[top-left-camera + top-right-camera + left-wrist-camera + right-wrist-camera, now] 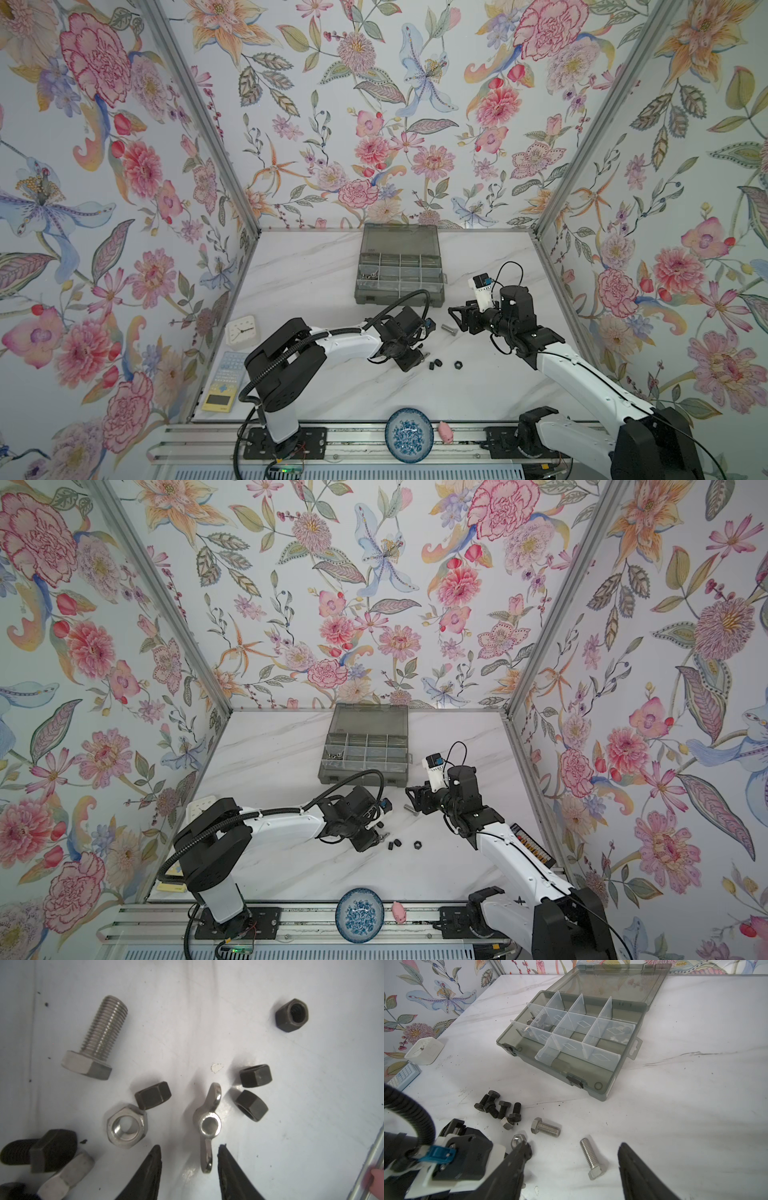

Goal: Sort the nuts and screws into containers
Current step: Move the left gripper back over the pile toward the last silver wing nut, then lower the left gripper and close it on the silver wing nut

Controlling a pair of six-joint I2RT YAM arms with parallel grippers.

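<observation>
Left end effector (190, 1147), fingers apart, is straddling the silver metal wing nut (204, 1114); clamping its ear likely follows.

Saw silver wing nut (208, 1124) lying flat among black hex nuts (255, 1075), silver hex nut (126, 1126) nearby. Found black screws (497, 1106) heaped, silver screws (546, 1129) on their sides. Noted grey organizer box (546, 1072) open, silver pieces in one compartment (538, 1020).

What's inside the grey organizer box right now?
The smoky grey translucent plastic organizer box lies open. A few small silver metal pieces sit in compartments along one side; elsewhere nothing clear shows. The frosted clear dividers blur them, so count and type stay uncertain.
</observation>
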